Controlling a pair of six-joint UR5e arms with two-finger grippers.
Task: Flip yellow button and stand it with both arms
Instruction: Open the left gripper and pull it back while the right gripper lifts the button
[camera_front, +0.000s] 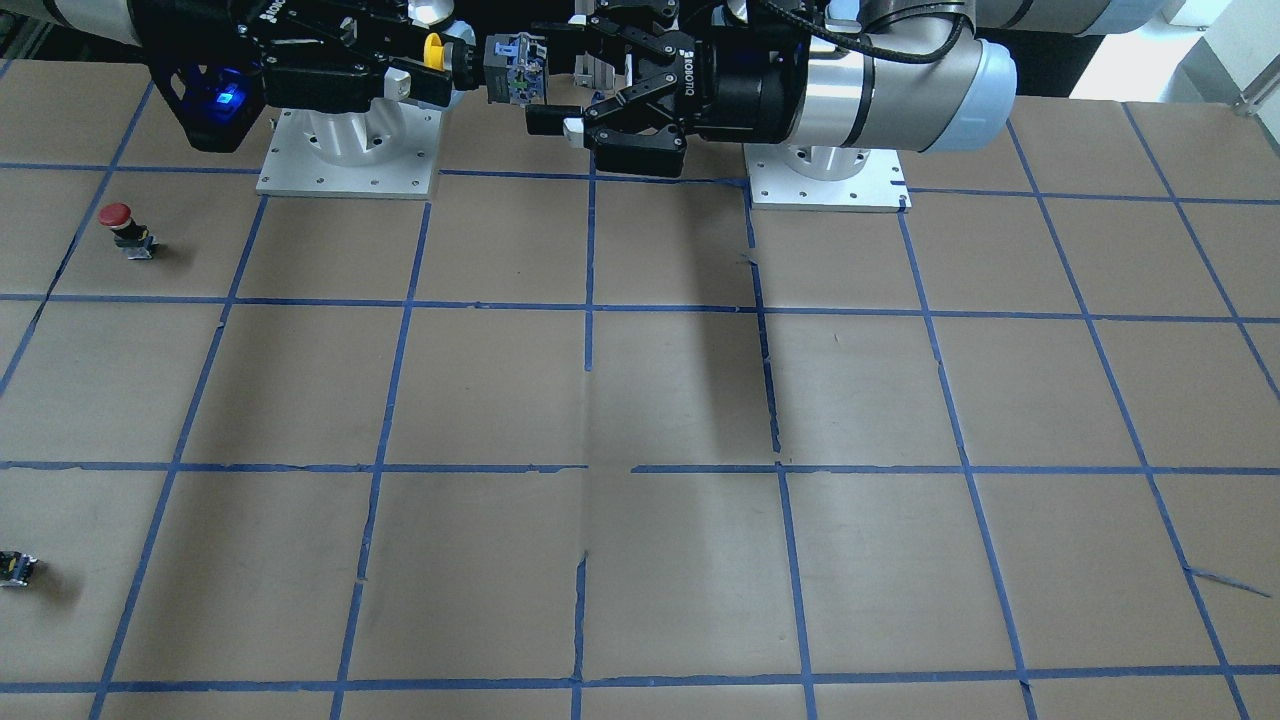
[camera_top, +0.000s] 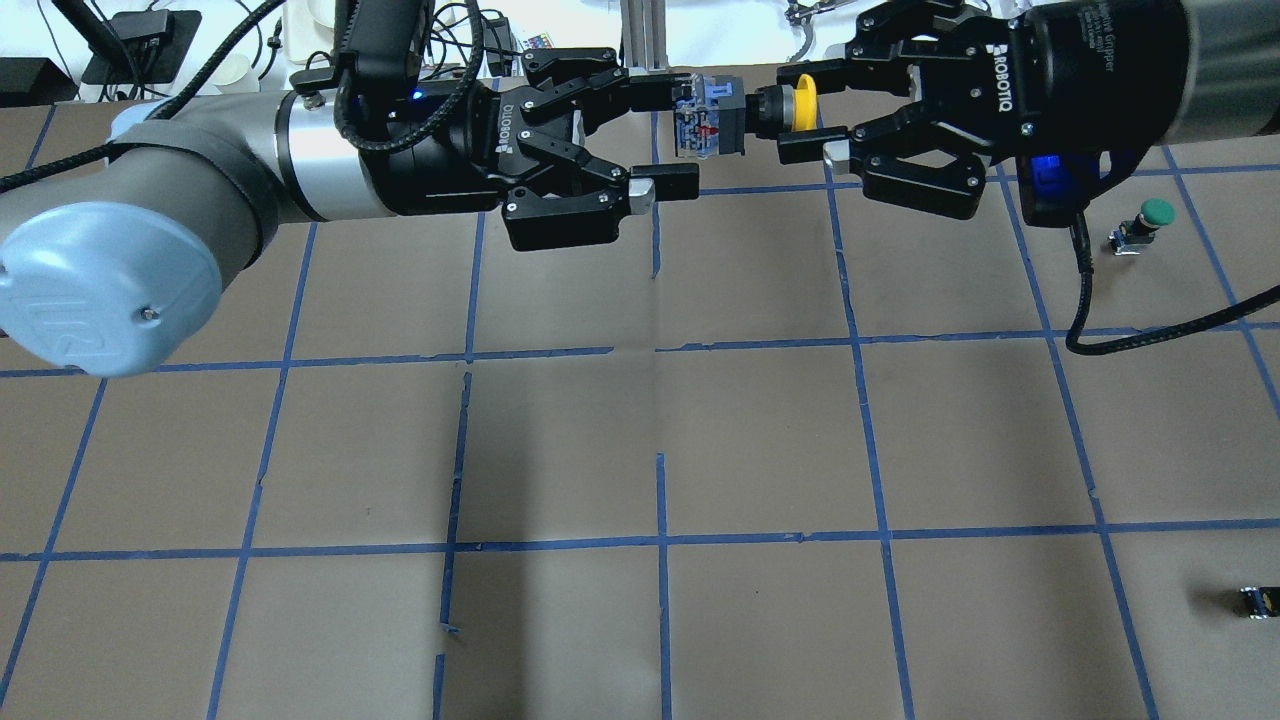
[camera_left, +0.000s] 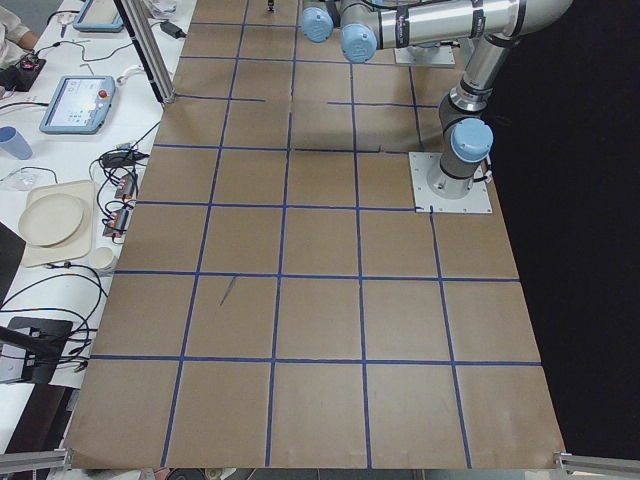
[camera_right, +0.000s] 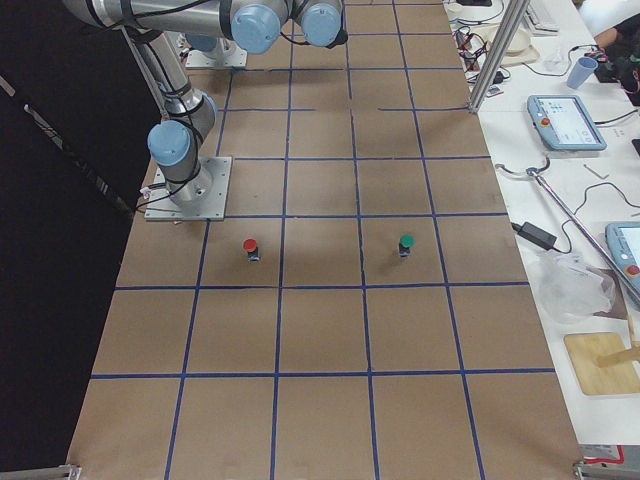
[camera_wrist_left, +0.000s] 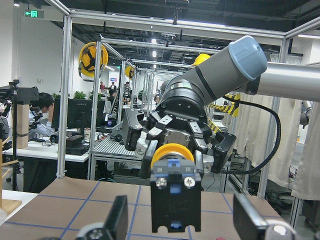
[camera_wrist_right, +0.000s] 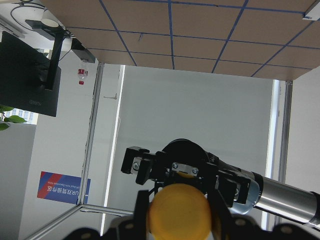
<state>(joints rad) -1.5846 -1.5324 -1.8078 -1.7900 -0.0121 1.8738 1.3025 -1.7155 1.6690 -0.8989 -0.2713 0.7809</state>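
Two grippers meet in the air midway between the bench's (camera_top: 760, 430) ends; my right gripper (camera_top: 800, 110) clamps the yellow button (camera_top: 712, 120) by its cap; my left gripper (camera_top: 685, 137) gapes around its body, not touching; closing off-centre could twist it loose, and releasing early would drop it.

This is looking like a robotics lab: robot arms (camera_top: 200, 190) are standing bolted to a table (camera_front: 660, 400) that is wearing brown paper and a blue tape grid (camera_front: 590, 308). Control tablets (camera_left: 78, 103) and cables (camera_left: 118, 158) are lying on a side bench (camera_right: 508, 135), and a person (camera_wrist_left: 44, 102) is sitting at a monitor (camera_wrist_left: 79, 111) among metal frames (camera_wrist_left: 64, 100).
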